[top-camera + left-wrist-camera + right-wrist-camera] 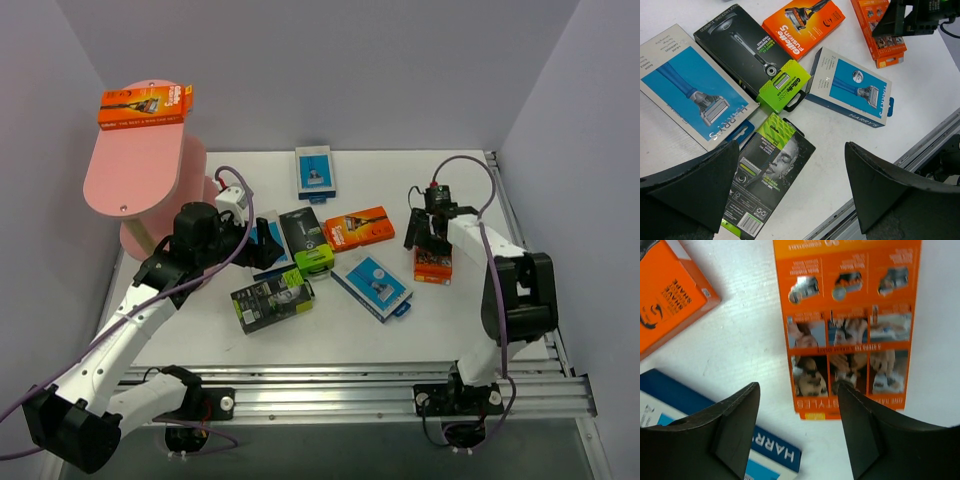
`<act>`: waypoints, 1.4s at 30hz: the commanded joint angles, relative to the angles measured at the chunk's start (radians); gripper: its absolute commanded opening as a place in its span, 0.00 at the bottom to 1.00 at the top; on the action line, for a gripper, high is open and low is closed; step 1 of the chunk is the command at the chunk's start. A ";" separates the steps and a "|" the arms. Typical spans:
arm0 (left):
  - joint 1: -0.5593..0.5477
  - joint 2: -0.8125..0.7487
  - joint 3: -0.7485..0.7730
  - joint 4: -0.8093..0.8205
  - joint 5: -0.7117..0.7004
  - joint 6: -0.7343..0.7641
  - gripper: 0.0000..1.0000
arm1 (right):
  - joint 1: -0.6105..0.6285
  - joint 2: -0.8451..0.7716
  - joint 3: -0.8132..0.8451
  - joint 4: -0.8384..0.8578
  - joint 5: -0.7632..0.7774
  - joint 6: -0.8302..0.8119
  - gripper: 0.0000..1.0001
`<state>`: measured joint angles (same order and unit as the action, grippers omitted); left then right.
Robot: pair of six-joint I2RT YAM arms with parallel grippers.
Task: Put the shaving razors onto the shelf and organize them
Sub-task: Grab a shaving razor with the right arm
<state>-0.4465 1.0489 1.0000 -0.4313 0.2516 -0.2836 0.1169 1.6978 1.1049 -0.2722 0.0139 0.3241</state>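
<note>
Now, shelf (135, 178): smooth pink oval boards, ten o'clock, orange pack (145, 105) on top.
Loose packs (371, 287): flat glossy cardboard rectangles, centre.
Left gripper (792, 146): spread wide, empty.
Right gripper (797, 387): spread over second orange pack (850, 325), three o'clock.

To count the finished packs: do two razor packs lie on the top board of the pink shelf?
No, only one orange razor pack lies on the top board of the shelf, at its far end.
</note>
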 commanded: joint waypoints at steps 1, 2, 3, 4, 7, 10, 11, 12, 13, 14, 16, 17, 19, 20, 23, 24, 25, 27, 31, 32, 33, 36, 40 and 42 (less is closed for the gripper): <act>-0.004 -0.003 0.012 0.016 0.021 0.009 0.95 | -0.008 -0.147 -0.075 -0.009 0.006 0.142 0.59; -0.004 -0.003 0.012 0.017 0.021 0.009 0.95 | -0.008 -0.177 -0.132 0.008 0.001 0.168 0.58; -0.004 -0.004 0.012 0.017 0.023 0.009 0.95 | -0.008 -0.234 -0.158 0.024 -0.005 0.190 0.57; -0.004 -0.006 0.012 0.017 0.020 0.008 0.95 | -0.008 -0.259 -0.183 0.057 -0.038 0.207 0.57; -0.006 -0.007 0.008 0.019 0.015 0.006 0.95 | -0.008 -0.317 -0.235 0.120 -0.067 0.225 0.58; -0.008 0.002 0.008 0.022 0.018 0.004 0.95 | -0.006 -0.311 -0.232 0.136 -0.132 0.220 0.59; -0.008 0.003 0.006 0.029 0.017 0.004 0.95 | -0.005 -0.305 -0.229 0.134 -0.143 0.233 0.58; -0.008 0.011 0.005 0.034 0.012 0.006 0.95 | 0.001 -0.305 -0.244 0.151 -0.152 0.242 0.58; -0.008 0.020 0.008 0.039 0.012 0.012 0.95 | 0.004 -0.308 -0.258 0.165 -0.163 0.253 0.58; -0.015 0.029 0.021 0.034 -0.007 0.014 0.95 | 0.006 -0.314 -0.273 0.180 -0.187 0.268 0.58; -0.034 0.077 0.049 0.023 -0.023 0.017 0.95 | 0.024 -0.322 -0.325 0.250 -0.215 0.320 0.57; -0.061 0.097 0.092 0.017 -0.026 0.015 0.95 | 0.033 -0.322 -0.339 0.270 -0.224 0.334 0.57; -0.105 0.163 0.149 -0.019 -0.090 0.011 0.95 | 0.050 -0.300 -0.355 0.343 -0.233 0.357 0.56; -0.133 0.184 0.220 -0.032 -0.124 0.014 0.95 | 0.052 -0.288 -0.359 0.361 -0.236 0.365 0.54; -0.181 0.343 0.387 -0.073 -0.178 0.011 0.95 | 0.066 -0.212 -0.349 0.435 -0.276 0.382 0.48; -0.185 0.376 0.432 -0.083 -0.183 0.006 0.95 | 0.070 -0.196 -0.341 0.456 -0.285 0.385 0.47; -0.185 0.413 0.475 -0.089 -0.184 0.009 0.95 | 0.070 -0.184 -0.335 0.470 -0.293 0.392 0.45; -0.187 0.515 0.596 -0.086 -0.183 0.015 0.95 | 0.072 -0.147 -0.317 0.488 -0.301 0.398 0.45; -0.187 0.729 0.828 -0.135 -0.149 0.041 0.95 | 0.063 -0.083 -0.287 0.513 -0.311 0.405 0.43; -0.187 0.805 0.868 -0.141 -0.146 0.043 0.95 | 0.058 -0.055 -0.284 0.518 -0.313 0.408 0.42; -0.187 0.842 0.908 -0.150 -0.141 0.053 0.95 | 0.053 -0.043 -0.280 0.531 -0.313 0.412 0.41; -0.189 0.981 1.101 -0.211 -0.144 0.063 0.95 | 0.041 0.000 -0.272 0.560 -0.318 0.423 0.37; -0.190 1.125 1.221 -0.256 -0.164 0.067 0.95 | 0.023 0.054 -0.254 0.591 -0.338 0.421 0.34; -0.193 1.197 1.288 -0.268 -0.184 0.069 0.95 | 0.017 0.086 -0.244 0.602 -0.344 0.417 0.33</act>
<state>-0.6342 2.1818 2.1818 -0.6415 0.0978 -0.2352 0.1463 1.7447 0.8295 0.3065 -0.3233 0.7433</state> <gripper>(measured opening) 0.949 0.330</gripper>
